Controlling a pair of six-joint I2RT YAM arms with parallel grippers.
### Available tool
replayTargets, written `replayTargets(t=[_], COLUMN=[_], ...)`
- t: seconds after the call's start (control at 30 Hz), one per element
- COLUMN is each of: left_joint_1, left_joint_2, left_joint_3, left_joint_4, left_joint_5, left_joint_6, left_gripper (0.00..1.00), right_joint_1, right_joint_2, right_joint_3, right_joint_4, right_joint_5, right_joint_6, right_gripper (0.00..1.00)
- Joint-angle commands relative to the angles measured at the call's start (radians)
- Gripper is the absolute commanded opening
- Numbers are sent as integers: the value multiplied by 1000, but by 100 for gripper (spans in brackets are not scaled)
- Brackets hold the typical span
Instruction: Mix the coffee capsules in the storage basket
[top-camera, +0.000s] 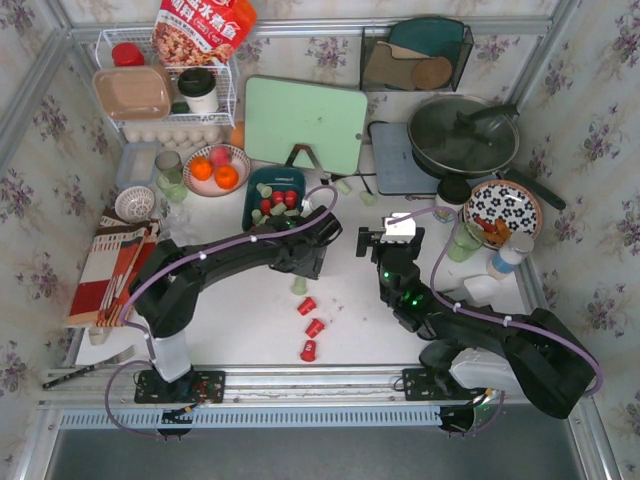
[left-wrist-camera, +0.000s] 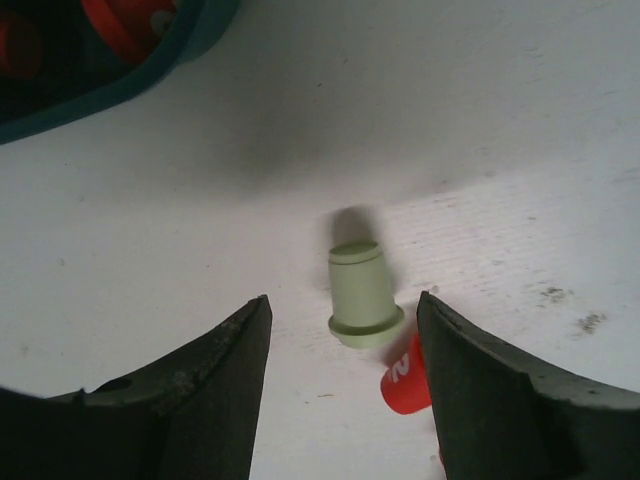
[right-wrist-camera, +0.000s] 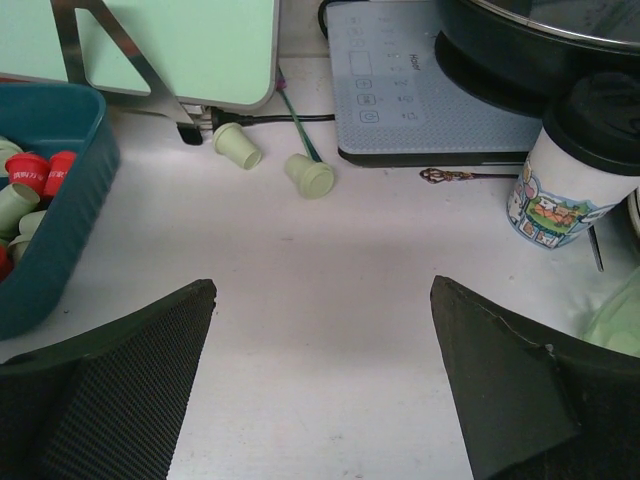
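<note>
The dark teal storage basket (top-camera: 258, 181) stands behind the table's middle and holds red and pale green coffee capsules (top-camera: 277, 201). Its corner shows in the left wrist view (left-wrist-camera: 100, 95) and its side in the right wrist view (right-wrist-camera: 62, 196). My left gripper (top-camera: 303, 270) is open, low over the table. A pale green capsule (left-wrist-camera: 362, 293) lies on its side between the fingertips, untouched. A red capsule (left-wrist-camera: 404, 380) lies by the right finger. Three red capsules (top-camera: 313, 327) lie in front. My right gripper (right-wrist-camera: 323, 282) is open and empty. Two green capsules (right-wrist-camera: 310, 176) lie ahead of it.
A pale green cutting board (top-camera: 305, 125) stands behind the basket. An induction cooker (right-wrist-camera: 430, 90) with a lidded pan (top-camera: 462, 135) is at the back right. A dark-lidded cup (right-wrist-camera: 572, 170), a patterned plate (top-camera: 503, 210) and an orange bowl (top-camera: 217, 168) stand around.
</note>
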Motion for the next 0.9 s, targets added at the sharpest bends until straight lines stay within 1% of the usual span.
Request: replayTargets(t=[0.0, 0.2, 0.27, 0.3, 0.33, 0.43, 0.53, 0.6, 0.73, 0.87], left_joint_1=[-2, -2, -2, -2, -2, 0, 0, 1, 21, 87], left_joint_2=[33, 112, 135, 143, 152, 169, 169, 162, 116, 49], left_joint_3=[13, 41, 38, 39, 42, 51, 51, 50, 68, 132], left_joint_4=[-73, -81, -64, -60, -58, -61, -57, -53, -43, -34], left_joint_5=[-33, 15, 28, 30, 28, 21, 15, 16, 13, -13], left_joint_6=[-29, -29, -28, -28, -27, -21, -21, -20, -3, 61], left_gripper=[63, 61, 56, 51, 48, 40, 28, 22, 22, 22], right_joint_1=[-1, -1, -1, -1, -1, -1, -1, -1, -1, -1], right_joint_2=[-4, -14, -16, -15, -14, -11, -9, -7, -3, 3], right_joint_3=[2, 5, 4, 5, 4, 6, 7, 6, 8, 8], right_joint_4=[26, 11, 9, 10, 9, 8, 7, 7, 7, 9], right_joint_5=[16, 0, 0, 0, -2, -6, -7, -8, -8, -11], right_joint_6=[1, 17, 16, 17, 17, 17, 18, 18, 20, 23], right_gripper=[97, 97, 97, 97, 97, 97, 97, 97, 97, 97])
